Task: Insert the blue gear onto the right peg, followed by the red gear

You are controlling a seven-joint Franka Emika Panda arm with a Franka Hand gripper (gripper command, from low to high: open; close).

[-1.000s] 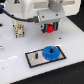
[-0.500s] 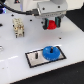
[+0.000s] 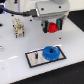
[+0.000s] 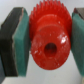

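Plate (image 3: 31, 59) nearest us: blue gear (image 3: 50, 52) sits flat at its right end, so we judge it already on the right peg, whose tip shows through it. Left pin (image 3: 39, 54) bare.

Above and behind, gripper (image 3: 51, 26) hangs clear of the table, fingers clamped on the red gear (image 3: 51, 27); the wrist view shows the pads (image 4: 19, 41) pressed against the teeth of that gear (image 4: 49, 39).

Over the last second the arm has shifted slightly downward in the exterior view. We read this as carrying; red gear not yet over the blue one.

Exterior view looks down from afar; wrist view close-up shares the red gear (image 3: 51, 26).
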